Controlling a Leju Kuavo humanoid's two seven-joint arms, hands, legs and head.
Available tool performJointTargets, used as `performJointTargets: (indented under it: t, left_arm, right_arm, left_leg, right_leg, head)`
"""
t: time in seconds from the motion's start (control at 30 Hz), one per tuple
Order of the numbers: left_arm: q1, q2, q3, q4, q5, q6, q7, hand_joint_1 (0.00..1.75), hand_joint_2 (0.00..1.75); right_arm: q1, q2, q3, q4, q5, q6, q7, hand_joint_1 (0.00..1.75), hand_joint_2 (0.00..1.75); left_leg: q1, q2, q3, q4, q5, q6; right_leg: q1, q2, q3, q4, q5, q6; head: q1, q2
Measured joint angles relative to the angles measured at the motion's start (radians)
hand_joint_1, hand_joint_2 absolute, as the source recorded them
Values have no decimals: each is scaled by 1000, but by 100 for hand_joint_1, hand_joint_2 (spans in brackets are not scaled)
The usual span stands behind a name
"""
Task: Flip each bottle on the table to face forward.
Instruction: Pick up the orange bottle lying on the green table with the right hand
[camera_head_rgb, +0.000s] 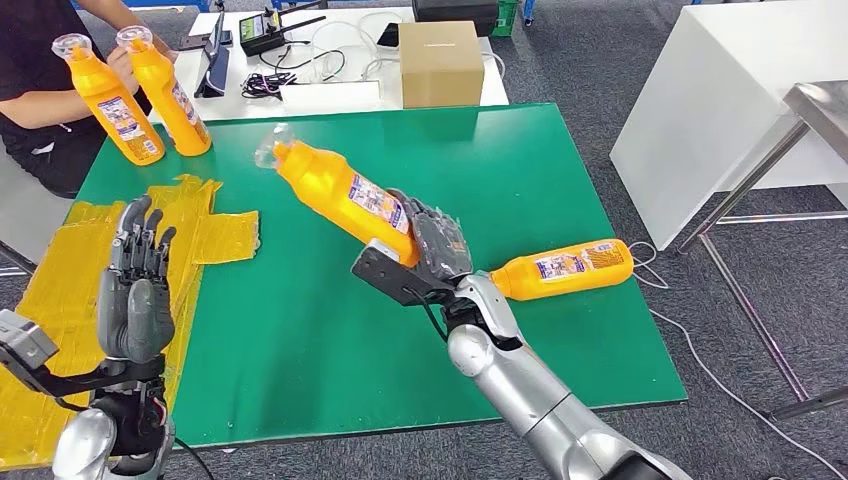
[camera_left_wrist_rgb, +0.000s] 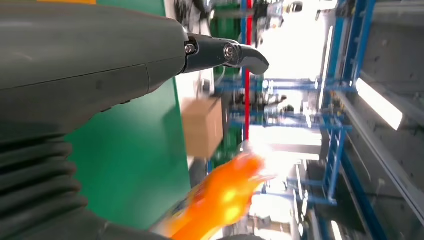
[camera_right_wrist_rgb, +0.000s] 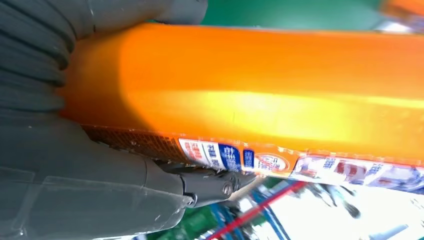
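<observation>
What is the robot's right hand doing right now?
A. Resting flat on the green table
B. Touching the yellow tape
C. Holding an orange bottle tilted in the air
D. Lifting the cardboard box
C: the right hand grips the orange bottle, tilted above the green table.

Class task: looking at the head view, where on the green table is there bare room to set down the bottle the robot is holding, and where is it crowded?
Bare green table lies between the yellow tape patch and the right hand, which holds the tilted bottle; also in front of the cardboard box. Crowded: the far-left corner, with two upright bottles, and around the lying bottle.
</observation>
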Motion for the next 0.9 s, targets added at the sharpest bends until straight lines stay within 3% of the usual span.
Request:
performJointTargets:
  t: [0.43,0.9]
  left_arm:
    - [40,-17,-63,-15,97,-51,20,0,175]
    - [32,-22,-95,-29,193,-59,35,0,175]
  right_arm:
    - [-1,97,80,-77,19,-74,-13,175,175]
    - [-54,200,179,128,125,-106,27,175,175]
  left_leg:
    - [0,0,-2,0,0,0]
    - [0,0,-2,0,0,0]
  right_leg:
    - [0,0,-2,0,0,0]
    - [0,0,-3,0,0,0]
  head:
    - [0,0]
    - [0,0]
